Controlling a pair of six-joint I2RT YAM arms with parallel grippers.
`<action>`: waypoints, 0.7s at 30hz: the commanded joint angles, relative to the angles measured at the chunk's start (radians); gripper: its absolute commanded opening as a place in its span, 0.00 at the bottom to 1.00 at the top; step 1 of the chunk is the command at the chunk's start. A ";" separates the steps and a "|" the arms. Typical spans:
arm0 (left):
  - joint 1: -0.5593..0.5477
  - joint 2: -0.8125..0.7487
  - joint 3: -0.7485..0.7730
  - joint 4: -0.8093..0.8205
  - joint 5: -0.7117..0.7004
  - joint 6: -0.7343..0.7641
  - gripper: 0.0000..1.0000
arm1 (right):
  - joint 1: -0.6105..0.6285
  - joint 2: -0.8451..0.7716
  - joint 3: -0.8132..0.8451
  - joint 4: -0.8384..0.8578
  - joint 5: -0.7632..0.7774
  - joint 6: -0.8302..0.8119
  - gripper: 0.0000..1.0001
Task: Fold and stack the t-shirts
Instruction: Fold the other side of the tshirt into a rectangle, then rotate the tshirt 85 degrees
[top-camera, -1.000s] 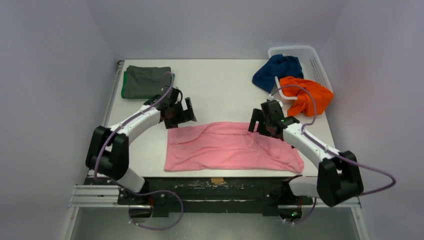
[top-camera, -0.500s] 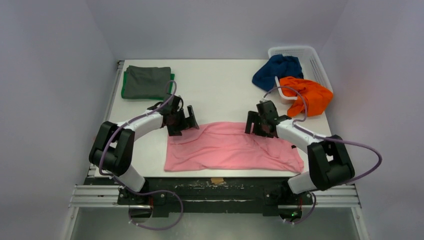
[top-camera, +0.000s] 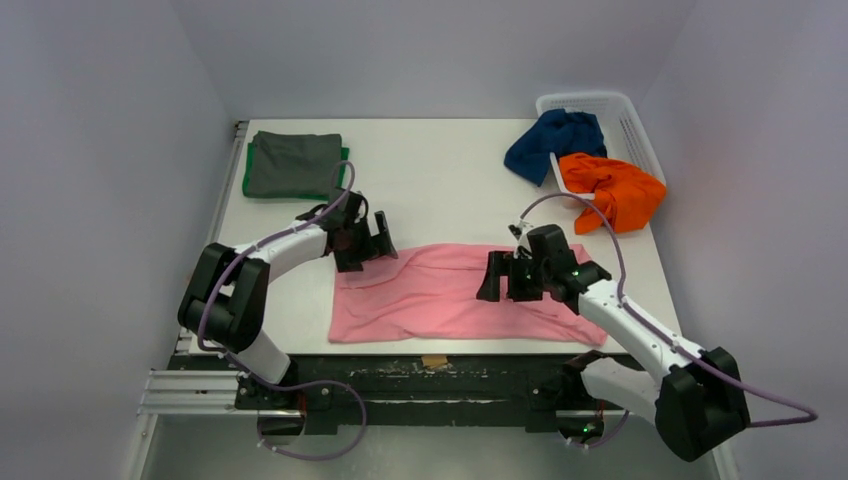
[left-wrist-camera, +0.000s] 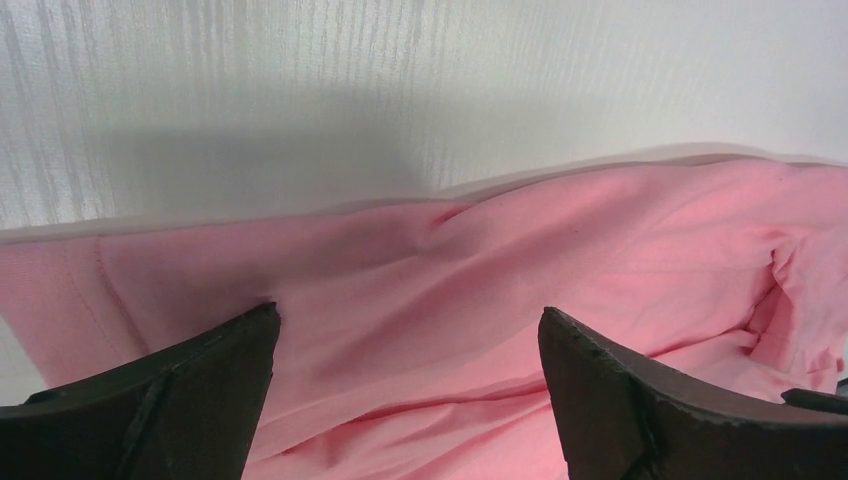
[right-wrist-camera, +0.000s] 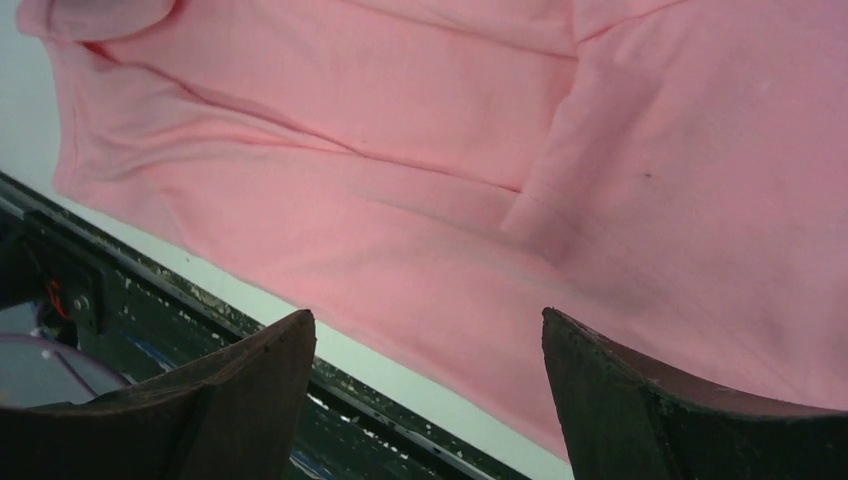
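**White table: surface contents**

The white table (top-camera: 440, 180) carries a pink t-shirt (top-camera: 440, 295), spread out and wrinkled, along its near edge. Beyond the pink shirt to the left, a folded green t-shirt (top-camera: 246, 172) lies under a folded dark grey t-shirt (top-camera: 293, 163). Beyond it to the right stands a white mesh basket (top-camera: 630, 125), with a navy blue t-shirt (top-camera: 555, 140) and an orange t-shirt (top-camera: 612, 190) hanging over its rim

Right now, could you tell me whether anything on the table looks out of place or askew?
The navy blue shirt and orange shirt spill over the rim of the white basket onto the table. The pink shirt lies creased, close to the table's front edge.
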 joint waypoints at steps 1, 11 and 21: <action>0.004 0.002 -0.023 -0.072 -0.090 0.014 1.00 | -0.001 -0.094 -0.002 -0.069 0.178 0.099 0.83; -0.008 -0.073 -0.155 -0.026 -0.090 -0.047 1.00 | -0.180 0.061 -0.054 0.159 0.423 0.307 0.91; -0.014 -0.195 -0.273 -0.060 -0.097 -0.101 1.00 | -0.167 0.650 0.327 0.353 0.257 0.187 0.86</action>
